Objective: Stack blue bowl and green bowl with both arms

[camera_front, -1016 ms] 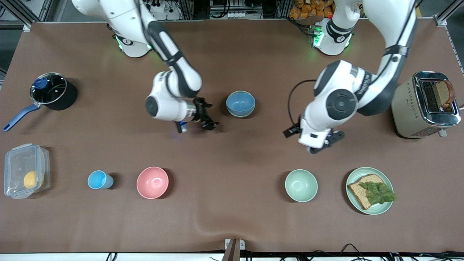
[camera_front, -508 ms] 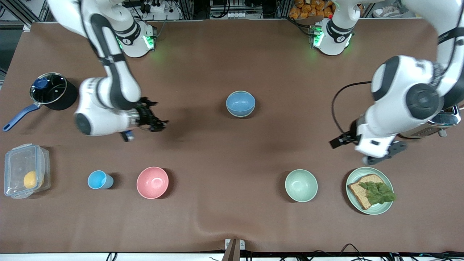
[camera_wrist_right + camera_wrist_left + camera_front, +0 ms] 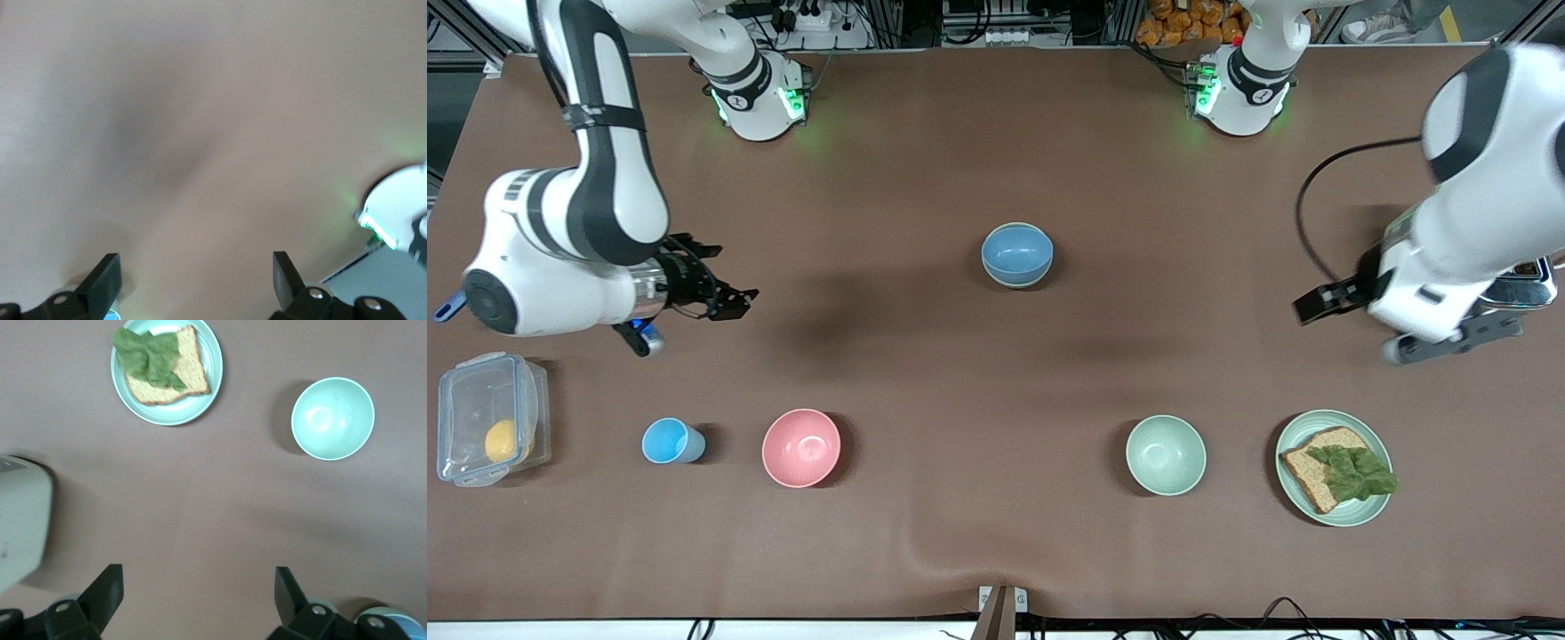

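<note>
The blue bowl [image 3: 1016, 252] stands mid-table, toward the robots' bases. A thin sage-green rim [image 3: 1015, 284] shows under its edge nearest the camera, so it seems to sit inside the green bowl, which is otherwise hidden. My right gripper [image 3: 725, 298] is open and empty, up over bare table toward the right arm's end; in its wrist view [image 3: 195, 263] only table lies between the fingers. My left gripper [image 3: 1454, 340] is open and empty beside the toaster, also seen in its wrist view [image 3: 198, 577]. A bit of the blue bowl [image 3: 403, 621] shows past one finger.
A paler mint-green bowl [image 3: 1165, 455] and a green plate [image 3: 1376, 507] with bread and lettuce stand near the camera. A pink bowl [image 3: 801, 447], a light-blue cup [image 3: 669, 441] and a clear lidded box [image 3: 485, 418] lie toward the right arm's end. The toaster [image 3: 1529, 284] is mostly under the left arm.
Both arms have swung outward and away from the blue bowl, the right toward its end of the table, the left toward the toaster. The bowls have not moved.
</note>
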### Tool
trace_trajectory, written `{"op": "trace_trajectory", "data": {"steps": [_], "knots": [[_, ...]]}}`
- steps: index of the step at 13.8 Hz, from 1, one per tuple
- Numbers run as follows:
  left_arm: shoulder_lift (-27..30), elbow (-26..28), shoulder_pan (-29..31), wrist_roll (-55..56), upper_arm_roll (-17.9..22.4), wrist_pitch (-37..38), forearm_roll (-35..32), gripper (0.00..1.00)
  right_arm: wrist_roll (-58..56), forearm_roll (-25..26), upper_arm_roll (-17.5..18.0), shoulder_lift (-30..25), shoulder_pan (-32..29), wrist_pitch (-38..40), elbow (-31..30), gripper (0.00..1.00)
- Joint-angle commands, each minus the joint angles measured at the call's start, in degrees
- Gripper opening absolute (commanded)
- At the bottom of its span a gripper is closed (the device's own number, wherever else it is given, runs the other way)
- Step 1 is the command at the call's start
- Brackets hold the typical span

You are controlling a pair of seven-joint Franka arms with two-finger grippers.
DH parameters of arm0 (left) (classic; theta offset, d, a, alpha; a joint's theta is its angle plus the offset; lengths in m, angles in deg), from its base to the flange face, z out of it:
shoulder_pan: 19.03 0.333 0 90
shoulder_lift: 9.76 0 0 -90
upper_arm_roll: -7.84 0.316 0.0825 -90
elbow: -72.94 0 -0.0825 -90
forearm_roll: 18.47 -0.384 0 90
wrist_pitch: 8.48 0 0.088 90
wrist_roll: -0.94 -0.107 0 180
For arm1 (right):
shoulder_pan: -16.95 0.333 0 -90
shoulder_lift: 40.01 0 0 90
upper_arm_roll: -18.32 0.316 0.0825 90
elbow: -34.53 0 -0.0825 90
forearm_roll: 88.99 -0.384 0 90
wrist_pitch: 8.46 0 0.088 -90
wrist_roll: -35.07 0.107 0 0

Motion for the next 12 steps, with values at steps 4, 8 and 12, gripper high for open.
{"op": "trace_trajectory", "data": {"steps": [4,8,12], "knots": [[9.96,1.42,-1.15,-8.96,4.14,7.66,4.00,1.00,-11.73,6.31,12.29,0.83,-14.72,1.36,8.24,1.00],[10.23,1.07,-7.04,-11.34,7.39,7.76,3.73,1.00,-11.64,18.03,30.68,-1.45,-24.77,2.06,13.61,1.00],[10.50,0.72,-14.36,-12.05,15.40,8.98,4.61,1.00,-12.08,18.20,35.11,-7.08,-27.51,2.06,16.07,1.00]]}}
